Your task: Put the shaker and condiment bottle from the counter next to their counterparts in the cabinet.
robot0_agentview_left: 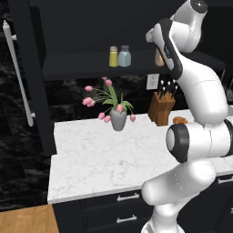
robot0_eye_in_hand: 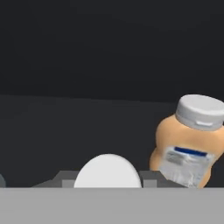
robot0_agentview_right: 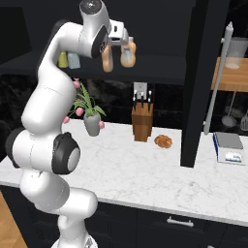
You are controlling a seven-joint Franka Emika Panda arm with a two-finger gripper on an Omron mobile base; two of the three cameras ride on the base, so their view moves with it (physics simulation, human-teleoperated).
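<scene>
— Fingers point(robot0_agentview_right: 112, 44) hold the condiment bottle point(robot0_agentview_right: 108, 59) upright at the cabinet point(robot0_agentview_left: 91, 27) shelf?
— Yes; its counterpart point(robot0_agentview_right: 128, 54) stands just beside it, rightward in the right base view.

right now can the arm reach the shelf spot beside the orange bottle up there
Probably yes: the tool, gripping the carried bottle, is at the height of the shelf, right beside the other orange bottle, with nothing between them.

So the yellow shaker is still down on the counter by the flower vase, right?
No. In the left base view the yellow shaker stands up on the cabinet shelf, beside the blue-grey shaker. The flower vase is on the counter.
</scene>
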